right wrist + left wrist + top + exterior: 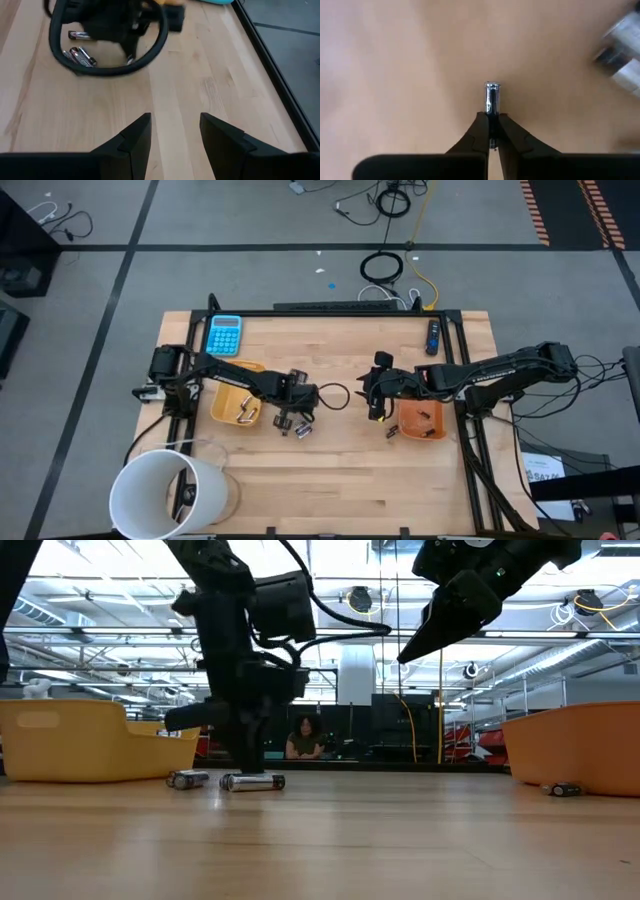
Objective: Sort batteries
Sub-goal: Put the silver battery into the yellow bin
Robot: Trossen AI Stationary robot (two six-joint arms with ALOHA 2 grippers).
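Broadly, the wooden surface point(330, 480) carried a white bucket point(165, 495) at its near left corner, two orange trays and a blue calculator point(224, 335) at the back left. The left tray point(228, 408) sat beside the left arm, and the right tray point(425, 423) sat under the right arm's wrist, with two small dark batteries point(562, 789) lying on the wood just outside it.

The left pincer point(491, 131) was down at the surface near the middle, closed narrowly on a silvery battery point(492, 99), gripping it near its middle so that about half of the cylinder stuck out past the tips. A few more loose batteries point(80, 54) lay just beside it on the wood. The right pincer point(174, 131) hung above the surface beside the right tray, partly open and holding nothing.

The risk, as I judged it, lay in that hold: with only about half of the smooth round body between the tips, the battery could pivot or slip out on the lift and roll away across the wood. The neighbouring batteries were close enough to be nudged and scattered too.
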